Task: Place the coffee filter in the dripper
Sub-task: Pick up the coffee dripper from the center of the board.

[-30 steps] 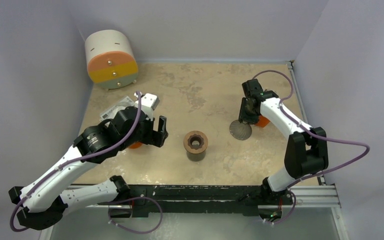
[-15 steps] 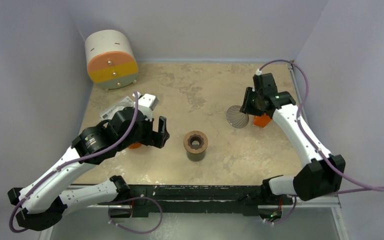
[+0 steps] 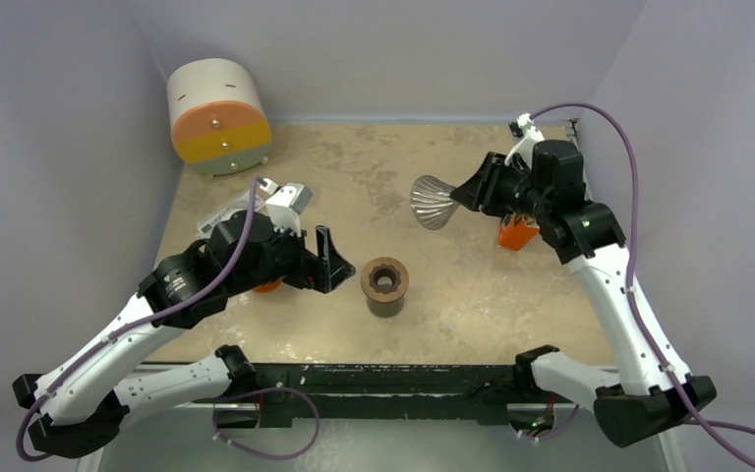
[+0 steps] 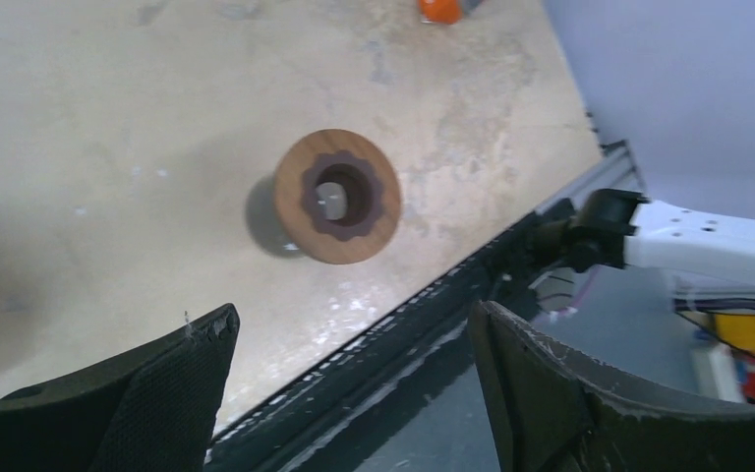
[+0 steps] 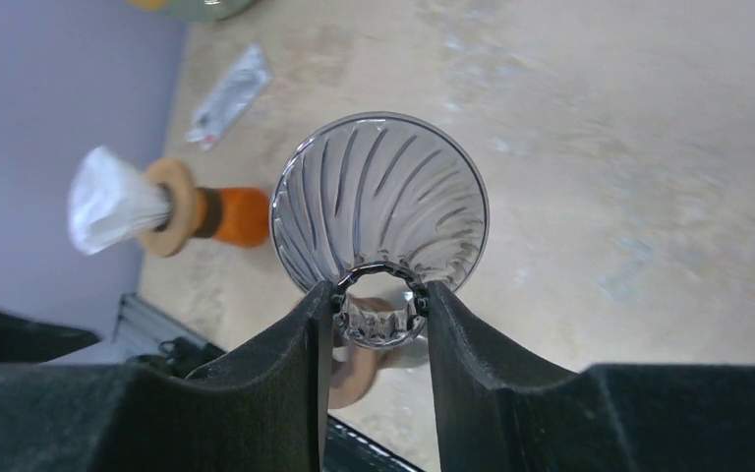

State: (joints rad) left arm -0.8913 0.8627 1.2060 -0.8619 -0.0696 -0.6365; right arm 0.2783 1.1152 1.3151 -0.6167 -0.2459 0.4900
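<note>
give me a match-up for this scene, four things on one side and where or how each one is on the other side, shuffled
Things
1. glass cone
2. wooden ring
3. orange and white chest of drawers
4. left gripper

Places or states
a. at the far left corner of the table
b. open, holding nothing
c. clamped in the right gripper, up off the table
d. standing on the table between the two arms

Pairs: 1-c, 2-d, 3-a, 4-b
</note>
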